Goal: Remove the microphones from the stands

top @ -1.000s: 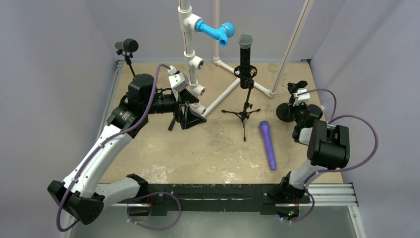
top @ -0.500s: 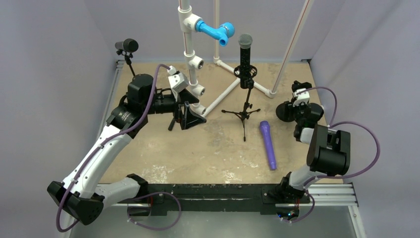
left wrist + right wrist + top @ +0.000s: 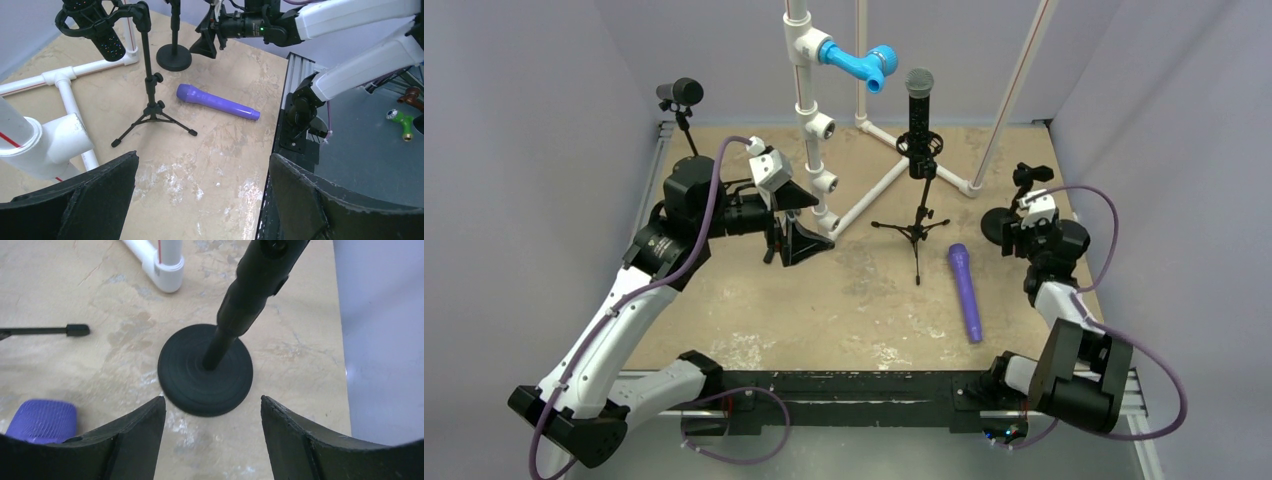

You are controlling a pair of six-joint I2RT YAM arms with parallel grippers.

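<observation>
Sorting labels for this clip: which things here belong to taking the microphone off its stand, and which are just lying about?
Job: black microphone; round-base stand holding it.

Lying about: purple microphone lying flat; tripod stand with its microphone; white pipe frame; blue fitting; small corner microphone.

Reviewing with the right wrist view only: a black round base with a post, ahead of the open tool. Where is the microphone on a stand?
Observer: The black microphone stands upright on the tripod stand, left of your round base in the top view.
Operator: The purple mesh at my lower left?
Observer: The head of a purple microphone lying flat on the table.
Operator: Left arm?
Observer: The left tool is open, empty, beside the white pipe frame.
</observation>
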